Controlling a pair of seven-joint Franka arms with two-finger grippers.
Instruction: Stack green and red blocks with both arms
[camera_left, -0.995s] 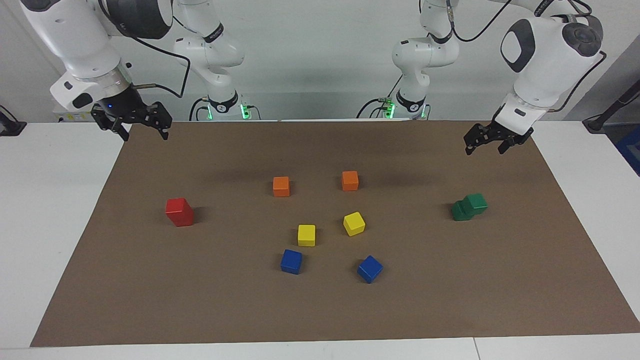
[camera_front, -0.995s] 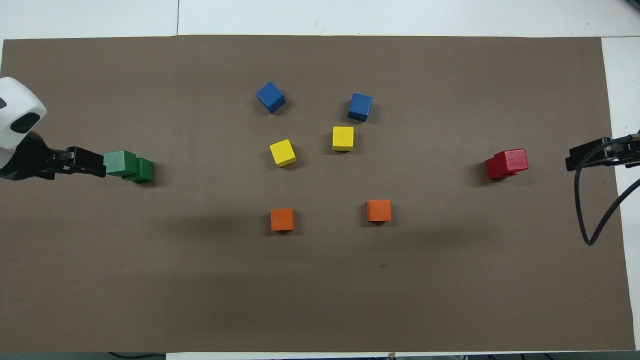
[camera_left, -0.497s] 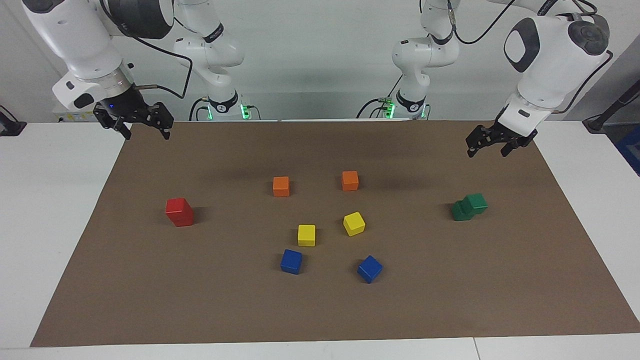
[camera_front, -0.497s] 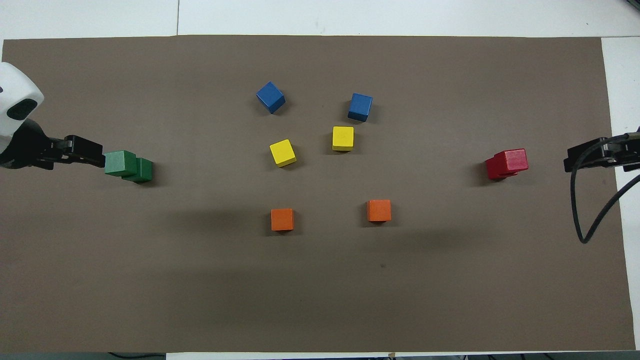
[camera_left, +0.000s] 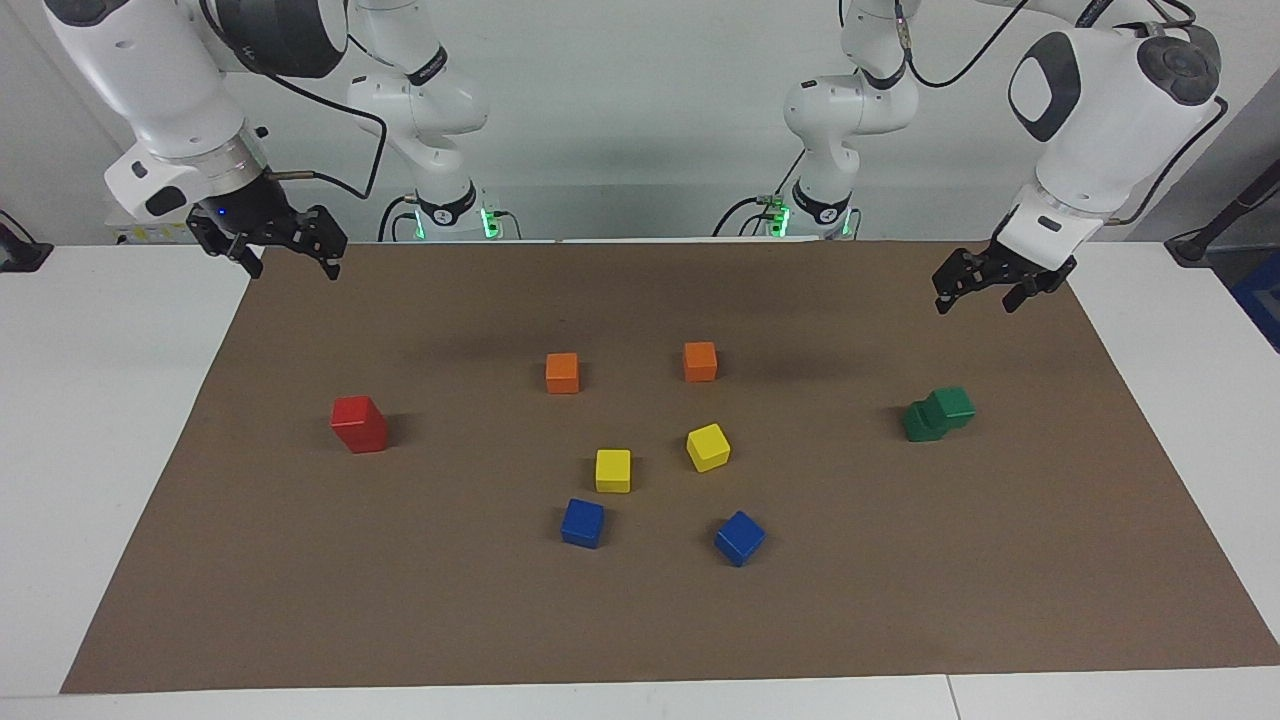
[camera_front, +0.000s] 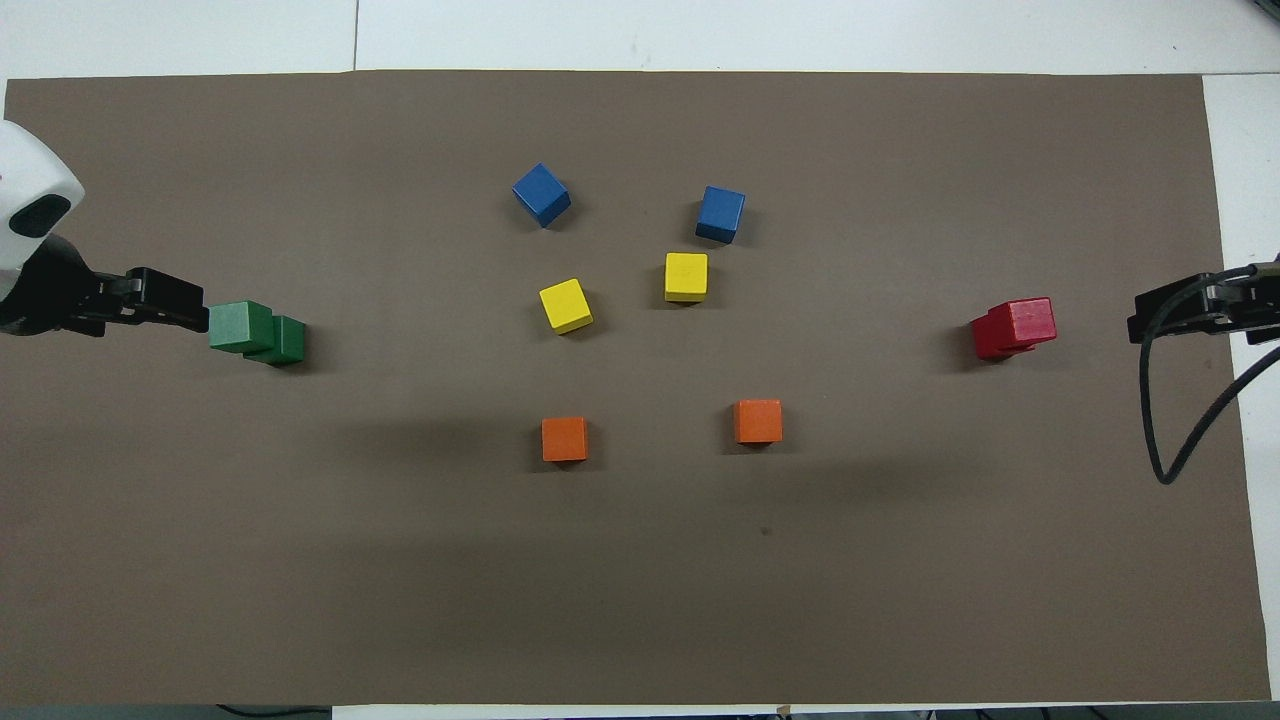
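Item: green stack (camera_left: 940, 413), two cubes, upper one overhanging, at 3 o'clock on the worktop mat (camera_left: 640, 620) in the facing view.
Item: red stack (camera_left: 359, 423), at 9 o'clock, squarer.
Item: left gripper (camera_left: 988, 284), raised at 2 o'clock, jaws spread, empty.
Item: right gripper (camera_left: 270, 243), raised at 10 o'clock, jaws spread, empty.
Risk: the offset green top cube may topple if the worktop is jolted or an arm brushes it.

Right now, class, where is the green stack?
The green stack stands on the brown mat toward the left arm's end, with the left claw raised nearby.
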